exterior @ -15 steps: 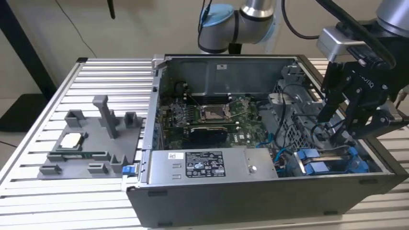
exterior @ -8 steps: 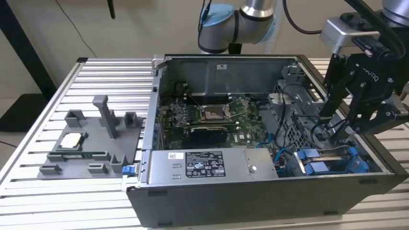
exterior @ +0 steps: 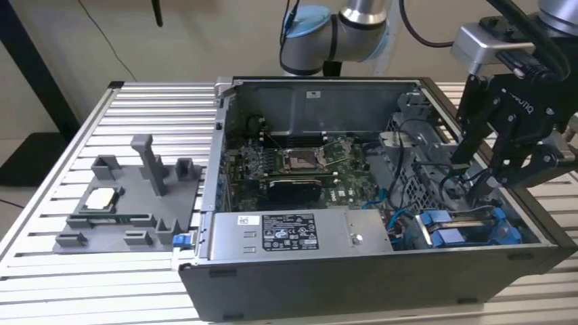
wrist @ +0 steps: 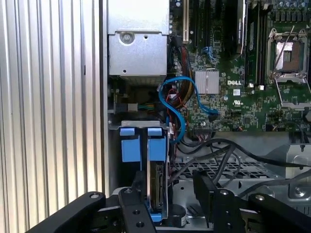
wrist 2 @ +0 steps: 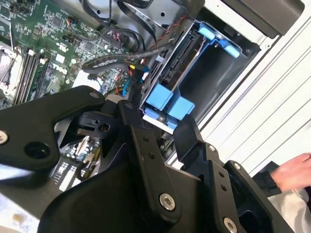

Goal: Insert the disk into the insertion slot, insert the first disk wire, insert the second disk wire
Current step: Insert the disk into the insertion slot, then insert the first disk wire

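Observation:
The disk (wrist: 158,187) stands on edge in the insertion slot (wrist 2: 209,82), a dark bay with blue rails (exterior: 442,227) at the case's near right corner. Its connector edge (wrist 2: 177,63) faces up with no wire plugged in. My gripper (wrist: 172,196) is open above the case, and the black fingers (wrist 2: 141,141) are beside the bay, over the cables. A blue wire (wrist: 181,99) and a black cable bundle (wrist 2: 114,63) lie loose beside the bay. In the exterior view the gripper (exterior: 483,196) hangs behind the bay.
The open case (exterior: 361,271) lies on a slatted table (exterior: 54,271). A grey box with a white sticker (exterior: 289,233) sits beside the bay, with the green board and socket (exterior: 301,159) behind. A grey fixture (exterior: 126,203) stands left. A hand (wrist 2: 291,170) rests outside the case.

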Controlling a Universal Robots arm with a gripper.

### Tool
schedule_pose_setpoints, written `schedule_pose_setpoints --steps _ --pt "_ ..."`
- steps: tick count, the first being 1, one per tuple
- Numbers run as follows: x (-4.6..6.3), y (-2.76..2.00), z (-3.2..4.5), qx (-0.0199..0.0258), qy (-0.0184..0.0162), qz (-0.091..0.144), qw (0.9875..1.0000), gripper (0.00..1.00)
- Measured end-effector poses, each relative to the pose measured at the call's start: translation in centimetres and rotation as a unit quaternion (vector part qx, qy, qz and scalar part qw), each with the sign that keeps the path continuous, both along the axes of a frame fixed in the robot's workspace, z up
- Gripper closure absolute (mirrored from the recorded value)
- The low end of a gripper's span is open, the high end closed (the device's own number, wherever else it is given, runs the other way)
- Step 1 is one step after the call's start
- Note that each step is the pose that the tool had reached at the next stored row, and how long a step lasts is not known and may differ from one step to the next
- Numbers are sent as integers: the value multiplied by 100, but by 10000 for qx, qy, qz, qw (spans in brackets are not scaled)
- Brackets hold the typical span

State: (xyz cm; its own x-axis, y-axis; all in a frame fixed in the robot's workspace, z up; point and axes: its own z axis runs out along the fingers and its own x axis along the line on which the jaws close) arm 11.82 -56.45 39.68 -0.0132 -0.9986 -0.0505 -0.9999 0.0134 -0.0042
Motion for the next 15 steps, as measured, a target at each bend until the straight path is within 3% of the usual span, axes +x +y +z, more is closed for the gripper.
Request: schedule_pose_setpoints --steps 8,15 --pt "-1 84 -3 0 -42 1 10000 45" --pt "-18 149 -69 0 -189 11 9998 45"
